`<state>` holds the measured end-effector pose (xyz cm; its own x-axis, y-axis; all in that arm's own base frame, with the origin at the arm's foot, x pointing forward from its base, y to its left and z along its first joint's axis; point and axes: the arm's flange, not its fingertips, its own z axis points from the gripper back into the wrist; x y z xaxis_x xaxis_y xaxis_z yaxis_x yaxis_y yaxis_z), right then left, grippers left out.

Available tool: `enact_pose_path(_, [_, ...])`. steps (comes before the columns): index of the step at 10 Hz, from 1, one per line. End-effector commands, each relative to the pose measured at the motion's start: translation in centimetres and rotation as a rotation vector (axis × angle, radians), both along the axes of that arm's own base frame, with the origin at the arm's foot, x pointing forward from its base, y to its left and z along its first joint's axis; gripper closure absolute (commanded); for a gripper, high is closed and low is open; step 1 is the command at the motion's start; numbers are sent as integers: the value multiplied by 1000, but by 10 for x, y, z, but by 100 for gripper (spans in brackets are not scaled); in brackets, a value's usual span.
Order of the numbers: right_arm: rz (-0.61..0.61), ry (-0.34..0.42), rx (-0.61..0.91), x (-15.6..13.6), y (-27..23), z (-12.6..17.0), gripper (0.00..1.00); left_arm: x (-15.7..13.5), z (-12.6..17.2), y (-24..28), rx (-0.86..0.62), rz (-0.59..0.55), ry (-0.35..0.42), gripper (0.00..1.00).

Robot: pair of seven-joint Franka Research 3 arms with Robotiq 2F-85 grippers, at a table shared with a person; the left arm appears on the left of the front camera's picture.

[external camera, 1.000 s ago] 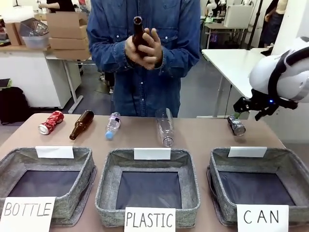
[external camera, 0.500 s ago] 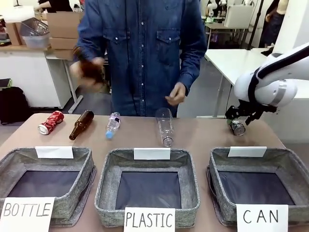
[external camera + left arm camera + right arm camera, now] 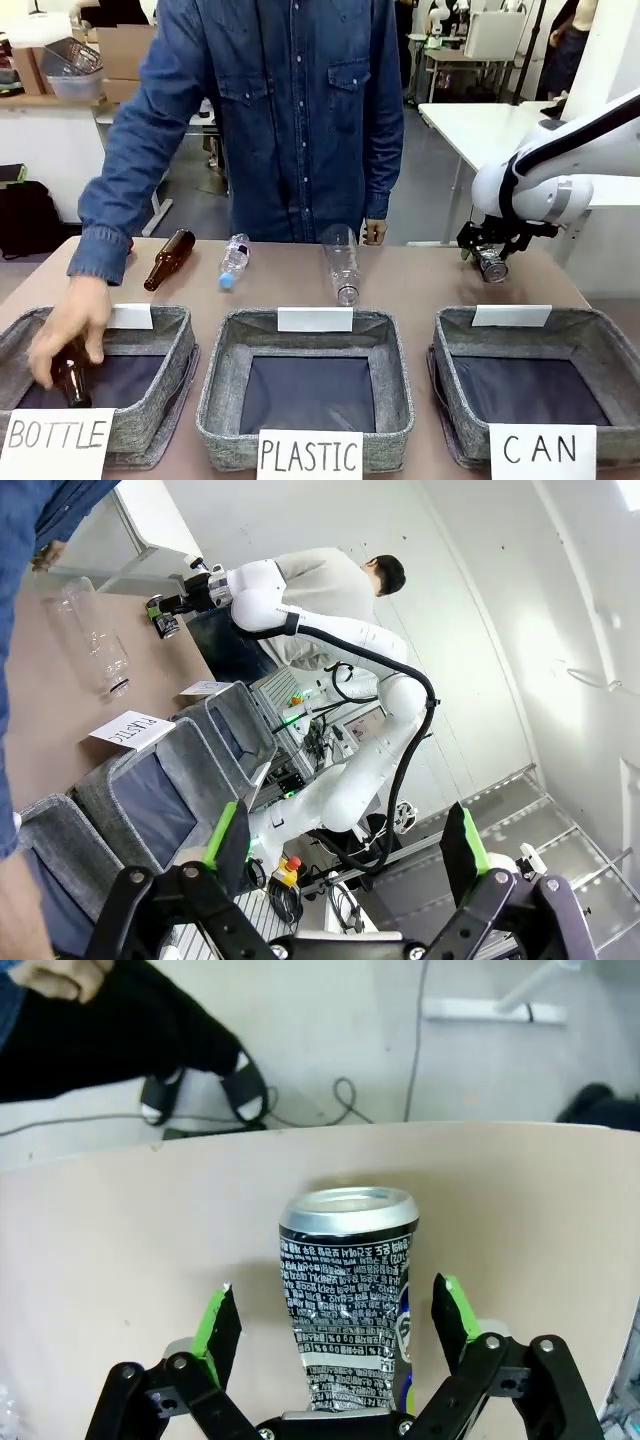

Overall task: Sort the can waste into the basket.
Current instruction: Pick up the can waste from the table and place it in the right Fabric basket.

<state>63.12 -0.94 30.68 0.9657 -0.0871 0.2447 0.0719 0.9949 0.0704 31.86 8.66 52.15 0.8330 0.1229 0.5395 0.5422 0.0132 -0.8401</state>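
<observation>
A dark crushed can [image 3: 345, 1290] with silver-black print lies on the table, its open silver end pointing away from me. My right gripper [image 3: 336, 1305] is open, with one green-padded finger on each side of the can and a gap on both sides. In the front view this gripper [image 3: 489, 256] is low over the same can [image 3: 492, 266] at the table's far right. The grey basket [image 3: 598, 345] with the "CAN" card [image 3: 543, 450] stands just in front of it. My left gripper [image 3: 345, 830] hangs open in the air with nothing between its fingers.
A person's hand [image 3: 62, 330] holds a brown bottle [image 3: 72, 383] inside the "BOTTLE" basket [image 3: 150, 410]. The "PLASTIC" basket [image 3: 225, 400] stands in the middle. Another brown bottle [image 3: 168, 258] and two clear plastic bottles [image 3: 233, 259] [image 3: 342, 262] lie along the far side.
The person has brought the brown bottle from chest height down into the "BOTTLE" basket. My right gripper has come down and a little left, and now straddles the dark can.
</observation>
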Motion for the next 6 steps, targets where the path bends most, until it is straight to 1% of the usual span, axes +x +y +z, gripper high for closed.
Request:
enact_pose_path(1, [-68,6,-37,8,6,0,0,0,2,-1,-16,-5,-23,0])
enact_pose_path(2, [-73,-6,-53,7,7,0,56,0,2,-1,-16,-5,-23,0])
enact_pose_path(3, [-63,-7,-50,7,8,0,59,0,2,-1,-16,-5,-23,0])
enact_pose_path(4, [-63,-10,-52,6,9,0,100,0,2,-1,-16,-5,-23,0])
enact_pose_path(6, [-63,-5,-63,6,8,-1,100,0,2,-1,-16,-5,-23,0])
